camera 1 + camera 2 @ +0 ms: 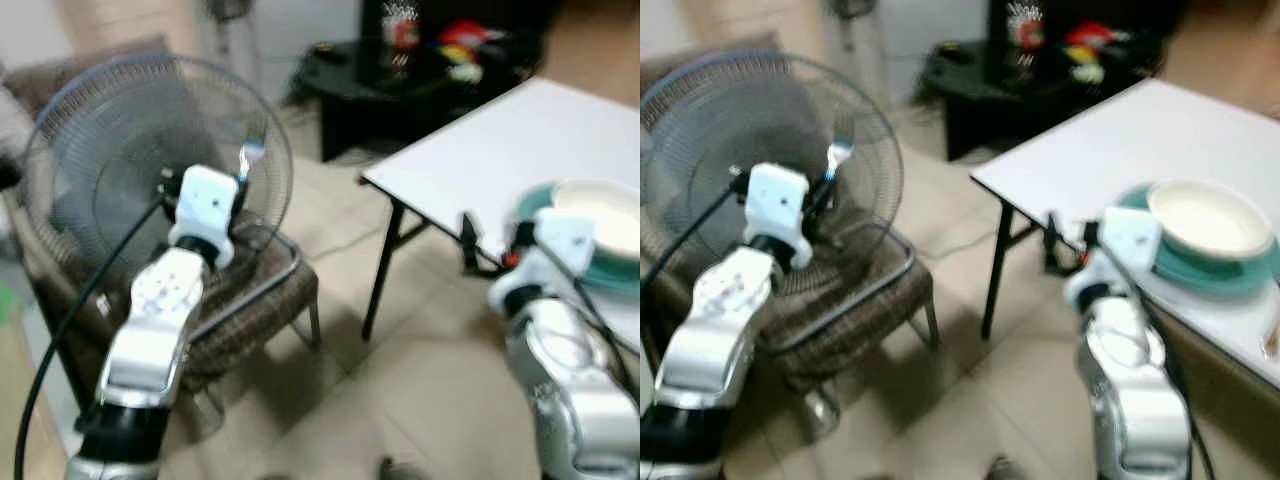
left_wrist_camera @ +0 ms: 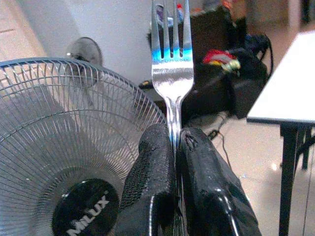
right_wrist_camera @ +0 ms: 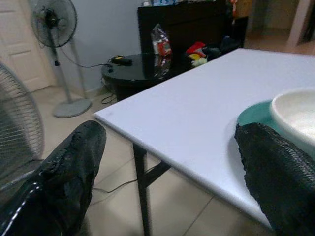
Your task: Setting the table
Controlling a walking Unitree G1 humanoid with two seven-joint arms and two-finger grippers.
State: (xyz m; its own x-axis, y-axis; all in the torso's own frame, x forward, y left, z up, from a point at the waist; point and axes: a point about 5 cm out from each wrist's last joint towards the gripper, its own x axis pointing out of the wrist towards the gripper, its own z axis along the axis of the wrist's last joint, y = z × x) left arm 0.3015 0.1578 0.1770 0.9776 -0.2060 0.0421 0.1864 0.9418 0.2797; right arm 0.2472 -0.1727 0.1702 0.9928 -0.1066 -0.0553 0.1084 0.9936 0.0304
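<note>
- My left claw (image 2: 174,147) is clenched on a fork (image 2: 172,54), tines up, in front of the fan (image 1: 130,160) — well short of the table (image 1: 480,150).
- My right claw (image 3: 162,167) is released, empty, at the table edge beside the white bowl (image 1: 1208,218) on its teal plate (image 1: 1240,270).
- I judge the fork still needs placing.

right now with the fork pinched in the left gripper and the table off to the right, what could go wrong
1. The left gripper grips the fork only by its thin handle, so it may twist or slip on the way over.
2. The fork is raised right beside the fan on the wicker chair; a swing could snag its tines in the grille.
3. The right gripper hangs open at the table edge, close to the white bowl on its teal plate, and could nudge them.
</note>
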